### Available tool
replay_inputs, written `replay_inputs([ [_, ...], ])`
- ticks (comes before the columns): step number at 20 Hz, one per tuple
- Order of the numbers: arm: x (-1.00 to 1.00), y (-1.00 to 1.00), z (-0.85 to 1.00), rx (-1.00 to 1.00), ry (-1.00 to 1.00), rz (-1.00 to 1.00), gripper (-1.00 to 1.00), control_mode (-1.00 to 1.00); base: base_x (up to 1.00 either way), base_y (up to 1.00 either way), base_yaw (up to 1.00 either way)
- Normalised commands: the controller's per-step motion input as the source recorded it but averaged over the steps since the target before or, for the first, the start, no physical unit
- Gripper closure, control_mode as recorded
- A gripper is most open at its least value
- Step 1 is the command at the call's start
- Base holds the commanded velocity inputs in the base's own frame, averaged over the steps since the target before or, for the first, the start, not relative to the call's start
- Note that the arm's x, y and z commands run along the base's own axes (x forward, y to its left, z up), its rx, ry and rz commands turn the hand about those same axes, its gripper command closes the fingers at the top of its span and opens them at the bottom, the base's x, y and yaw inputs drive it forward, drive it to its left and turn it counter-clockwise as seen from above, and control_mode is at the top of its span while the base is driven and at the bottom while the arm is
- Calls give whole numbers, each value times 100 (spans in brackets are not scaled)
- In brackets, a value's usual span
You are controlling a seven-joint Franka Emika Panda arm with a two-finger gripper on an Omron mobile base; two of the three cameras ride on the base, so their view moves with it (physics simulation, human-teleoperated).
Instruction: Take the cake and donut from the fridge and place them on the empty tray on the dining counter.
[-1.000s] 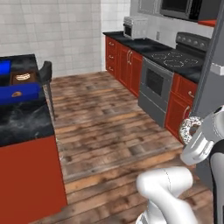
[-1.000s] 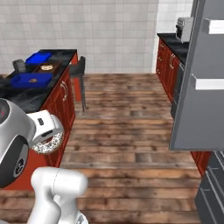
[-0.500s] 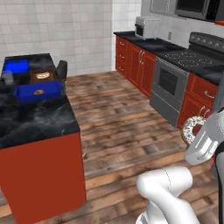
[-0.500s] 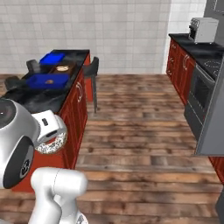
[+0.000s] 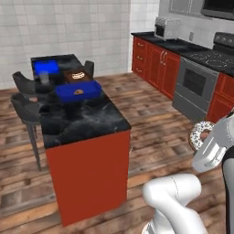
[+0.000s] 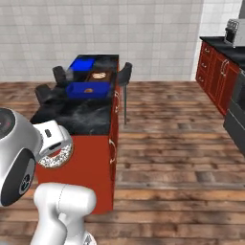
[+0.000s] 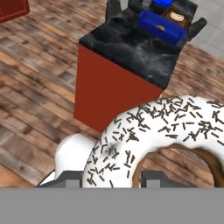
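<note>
the claw (image 5: pixel 201 137) is closed on the donut (image 7: pixel 162 144), which sits upright between its jaws, white icing with dark sprinkles facing the hand camera and the tan ring hole low in that view. in the right base view the same donut (image 6: pixel 55 155) hangs just under the white hand, close to the robot's body and above the wooden floor (image 6: pixel 182 143). ahead of the claw stands the near end of the dining counter (image 5: pixel 82 123), its red end panel facing the robot and its black marbled top bare at this end. farther along that top lies the tray (image 5: pixel 78 90), bright blue, with a small brown item in it. just beyond the tray sits a dark brown board (image 5: pixel 77 76) carrying what looks like a hot dog, and past that a second blue container (image 5: pixel 46 67). dark stools (image 5: pixel 25 107) stand along both long sides of the counter.
</note>
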Motion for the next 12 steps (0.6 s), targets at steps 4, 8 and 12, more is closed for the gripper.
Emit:
replay_inputs([
  [4, 0, 0, 0, 0, 0, 0, 100, 100, 14, 100, -7],
  [8, 0, 0, 0, 0, 0, 0, 100, 100, 26, 100, -7],
  [12, 0, 0, 0, 0, 0, 0, 100, 100, 44, 100, -10],
])
